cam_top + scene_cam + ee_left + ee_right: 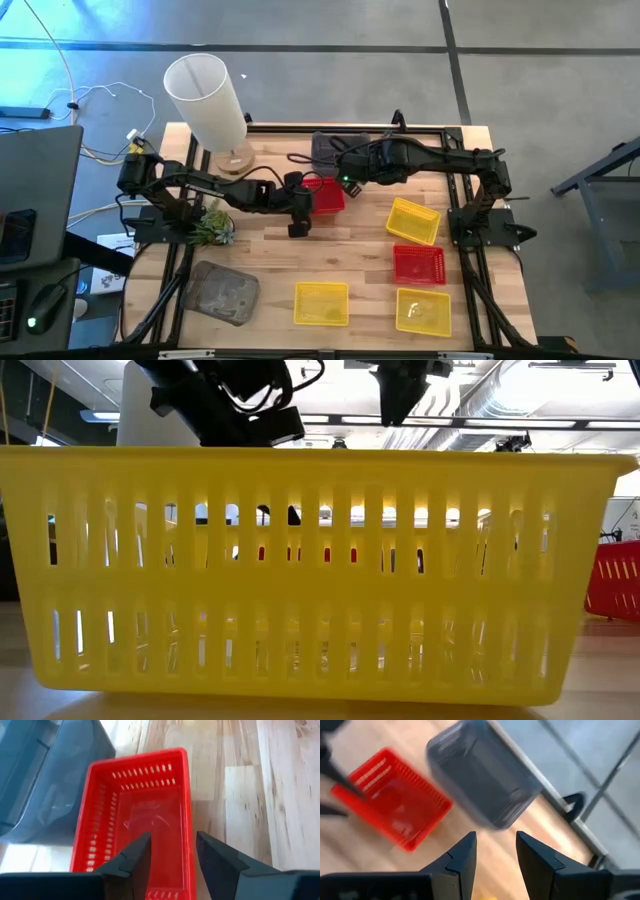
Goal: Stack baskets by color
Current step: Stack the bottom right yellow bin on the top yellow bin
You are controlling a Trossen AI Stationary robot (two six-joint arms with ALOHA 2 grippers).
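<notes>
A red basket [324, 196] [145, 810] sits upright on its base at mid-table, just near of a dark grey basket [335, 148] [480, 775]. My left gripper [306, 204] [173, 836] is open and slants down at the red basket's end. One finger is over its inside and one outside its long wall [190, 870]; I see no touch. My right gripper [346, 178] [496, 835] hovers open above the gap between the grey and red baskets, with nothing between its fingers.
A second red basket [418, 263] and three yellow baskets [413, 220] [321, 303] [423, 312] lie on the right and near parts of the table. Another grey basket [225, 292] lies near left. A tall white cylinder [210, 100] and a green clump [212, 230] stand at the left.
</notes>
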